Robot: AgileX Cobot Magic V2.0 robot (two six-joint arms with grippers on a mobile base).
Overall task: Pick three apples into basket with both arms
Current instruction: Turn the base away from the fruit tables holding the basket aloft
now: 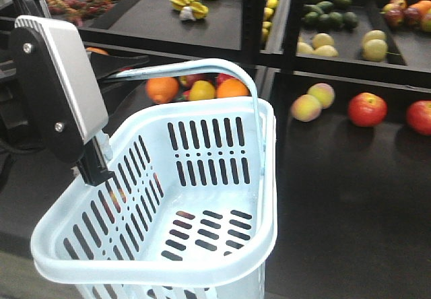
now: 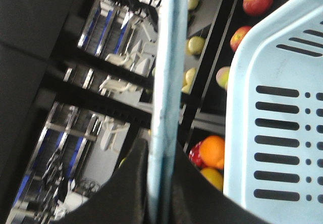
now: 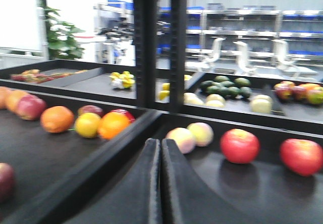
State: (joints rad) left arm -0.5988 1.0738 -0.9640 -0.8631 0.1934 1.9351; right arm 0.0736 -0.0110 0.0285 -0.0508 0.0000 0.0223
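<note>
We hold the basket (image 1: 202, 114) up in the lower middle of the front view. The left fingers (image 2: 126, 193) are squeezed tight on a thin pale blue bar, which looks like the handle (image 2: 164, 82). That is why the basket hangs by the shelf (image 1: 337, 178) with its open top facing up, ready for fruit to drop in. We see no apple inside it.

The right fingers (image 3: 146, 183) are pressed together at the bottom middle of the right wrist view, with nothing between them. They point at the shelf, so we think this arm does the picking.

Two red apples (image 1: 367, 109) lie at the middle right of the front view, well apart from the basket. More red fruit sits among the oranges (image 1: 161, 89) behind the basket. The fingers must open before they can grab one.
</note>
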